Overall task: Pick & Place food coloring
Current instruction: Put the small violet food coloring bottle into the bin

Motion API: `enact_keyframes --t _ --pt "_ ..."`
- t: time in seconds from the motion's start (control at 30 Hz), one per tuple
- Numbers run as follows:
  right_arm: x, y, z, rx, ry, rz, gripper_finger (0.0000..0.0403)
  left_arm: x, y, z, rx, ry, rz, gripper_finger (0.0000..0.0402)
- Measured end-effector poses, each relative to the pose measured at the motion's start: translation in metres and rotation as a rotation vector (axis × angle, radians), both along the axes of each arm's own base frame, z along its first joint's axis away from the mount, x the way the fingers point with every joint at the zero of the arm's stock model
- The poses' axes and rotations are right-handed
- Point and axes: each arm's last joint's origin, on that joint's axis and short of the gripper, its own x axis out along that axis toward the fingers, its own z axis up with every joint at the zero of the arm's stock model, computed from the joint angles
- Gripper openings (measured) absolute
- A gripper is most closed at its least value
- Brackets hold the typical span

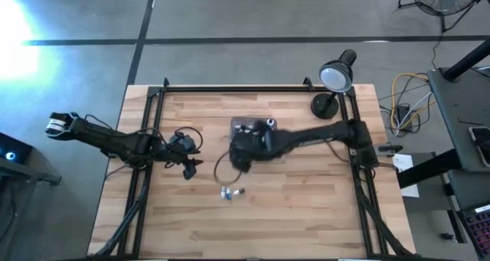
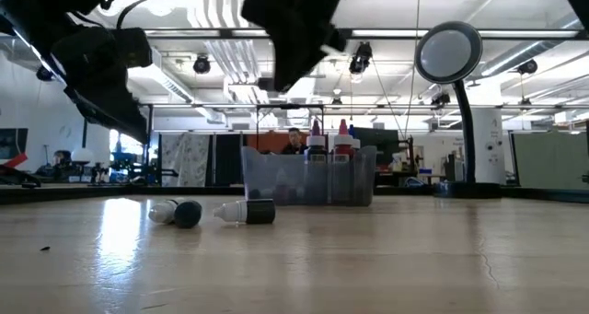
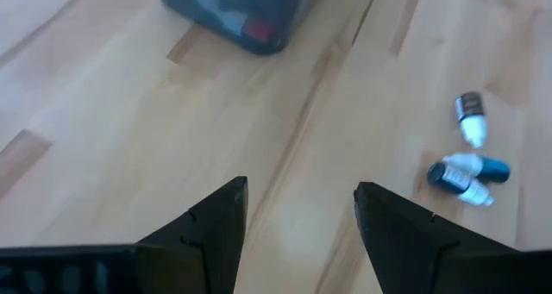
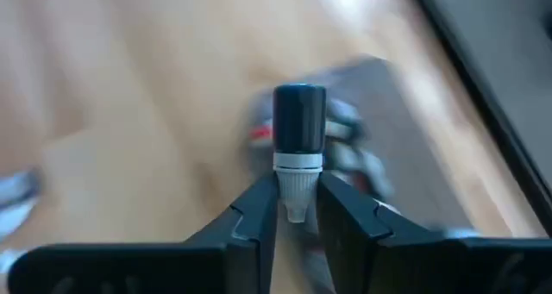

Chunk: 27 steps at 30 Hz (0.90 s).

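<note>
Black-capped bottle (image 4: 298, 130) pinched in right gripper (image 4: 297, 209) above tray (image 1: 243, 124), left gripper (image 3: 297, 221) open, no readable labels.

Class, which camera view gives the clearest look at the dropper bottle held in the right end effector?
The right wrist view: the dropper bottle fills the centre, its whitish end pinched by the right end effector and its dark end pointing away. In the high view the arm hides it. The low view shows only the dark end effector overhead, and the left wrist view misses it.
</note>
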Motion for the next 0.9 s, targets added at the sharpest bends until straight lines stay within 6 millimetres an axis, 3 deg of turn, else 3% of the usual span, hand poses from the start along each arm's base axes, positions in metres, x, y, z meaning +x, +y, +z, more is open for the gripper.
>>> enact_keyframes --t 0.1,0.2,0.37,0.47,0.6,0.8,0.9 --pt "-0.013 -0.032 0.015 0.101 -0.059 -0.214 0.009 0.003 -0.001 0.002 -0.001 -0.036 -0.007 0.019" --pt "-0.016 -0.06 0.015 0.205 -0.059 -0.291 0.0119 0.007 0.0 0.001 0.003 -0.053 -0.017 0.019" --pt "-0.015 -0.074 0.018 0.264 -0.072 -0.305 0.0179 0.016 -0.002 -0.007 -0.073 -0.029 -0.051 0.019" --pt "-0.018 -0.059 0.035 0.228 -0.101 -0.23 0.0205 0.024 -0.006 -0.013 -0.085 -0.033 -0.123 0.019" --pt "-0.028 -0.02 0.05 0.245 -0.093 -0.166 0.0215 0.038 -0.014 -0.021 -0.075 -0.055 -0.289 0.019" --pt "-0.063 0.017 0.034 0.385 0.045 -0.642 0.0216 0.055 -0.02 -0.027 -0.357 0.058 -0.088 0.019" --pt "-0.075 0.042 0.03 0.405 0.076 -0.756 0.0216 0.063 -0.031 -0.026 -0.469 0.087 -0.021 0.0186"
